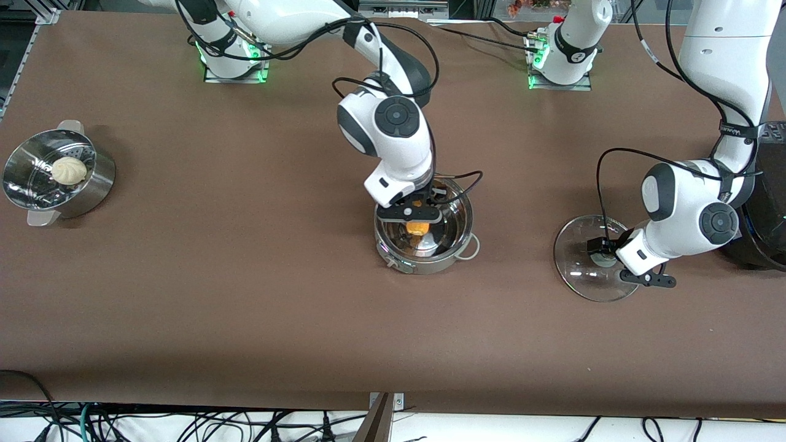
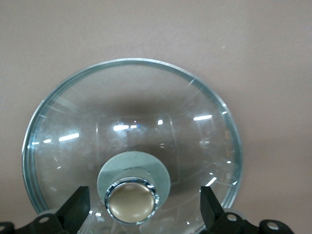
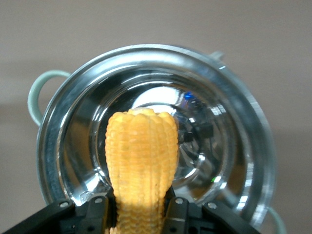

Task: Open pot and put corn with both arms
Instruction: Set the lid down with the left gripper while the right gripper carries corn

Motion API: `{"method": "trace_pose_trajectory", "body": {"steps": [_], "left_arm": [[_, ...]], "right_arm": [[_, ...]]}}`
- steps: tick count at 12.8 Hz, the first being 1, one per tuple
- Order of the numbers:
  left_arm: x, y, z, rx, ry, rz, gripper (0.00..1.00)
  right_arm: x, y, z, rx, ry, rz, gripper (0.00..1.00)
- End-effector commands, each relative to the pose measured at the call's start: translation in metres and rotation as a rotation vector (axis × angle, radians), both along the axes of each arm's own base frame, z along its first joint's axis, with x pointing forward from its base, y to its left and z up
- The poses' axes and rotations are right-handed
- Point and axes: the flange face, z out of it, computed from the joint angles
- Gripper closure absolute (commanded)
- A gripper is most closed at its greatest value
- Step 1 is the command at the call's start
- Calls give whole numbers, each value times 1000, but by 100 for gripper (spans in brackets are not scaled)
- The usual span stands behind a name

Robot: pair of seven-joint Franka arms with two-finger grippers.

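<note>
Right gripper (image 1: 417,216) hangs over the open pot (image 1: 457,212), its fingers (image 3: 97,212) clamped on the upper end of the corn (image 3: 141,161), which points down into the steel bowl without touching the wall. Bare metal shows all round the cob inside the rim, and one loop handle (image 3: 36,92) sticks out clear of the arm.

On the brown table (image 1: 245,319), wide bare cloth lies between the pot and every edge. A steamer bowl (image 1: 101,184) with a bun (image 1: 68,170) sits well apart, toward the right arm's end. A black cooker (image 1: 767,215) stands at the left arm's end, just beside that arm's wrist.

The lid (image 2: 87,122) lies flat on the cloth between pot and cooker, apart from both. Left gripper (image 2: 144,207) is low over its knob (image 2: 132,200), fingers (image 2: 78,207) spread wide on either side, not touching it.
</note>
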Motion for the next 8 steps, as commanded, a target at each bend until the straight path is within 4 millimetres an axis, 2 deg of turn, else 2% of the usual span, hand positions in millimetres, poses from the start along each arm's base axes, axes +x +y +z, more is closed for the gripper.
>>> {"method": "trace_pose_trajectory", "body": {"steps": [1,5,8], "left_arm": [[-3,-6,51,-1,-6,-12,0],[-17,-39,132,-7,-11,26,0],[-32,-50,198,12,4,58,0]], "right_arm": [[0,15,-17,-9,-59,7,100],[8,9,-18,-11,-78,10,100],[18,2,-16,-10,-111,30,100]]}}
